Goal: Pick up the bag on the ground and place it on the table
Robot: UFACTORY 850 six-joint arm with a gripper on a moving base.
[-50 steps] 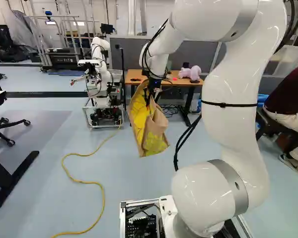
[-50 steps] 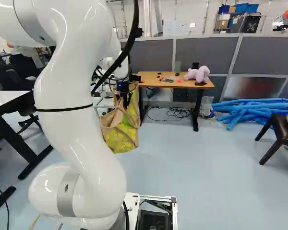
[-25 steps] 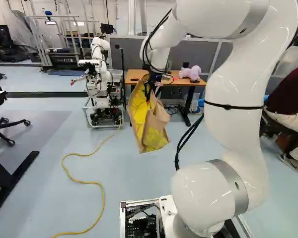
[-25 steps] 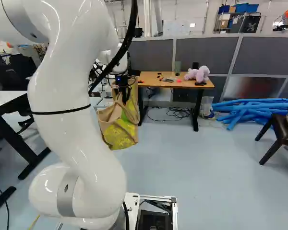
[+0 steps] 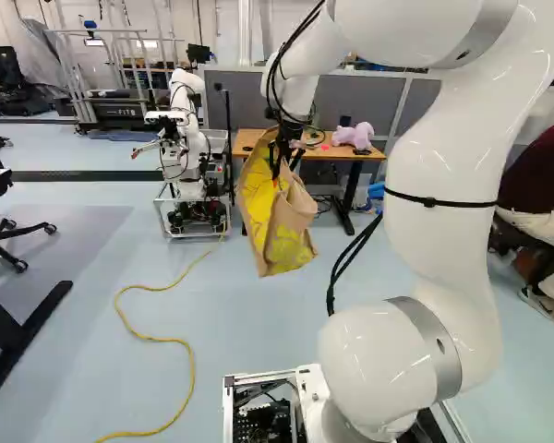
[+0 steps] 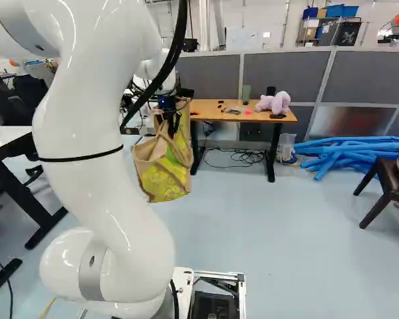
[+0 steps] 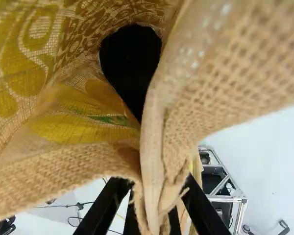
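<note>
At the left base view's centre, the gripper (image 7: 156, 187) clamps the bag (image 5: 279, 231) by its rim (image 7: 153, 156), probably to clear the table (image 6: 209, 112).

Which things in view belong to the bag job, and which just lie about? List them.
For the job:
burlap shopping bag, pinched in the gripper
wood-topped table, its destination

Just about:
pink plush toy, on that table
yellow cable on the floor
blue tubes
another robot
</note>
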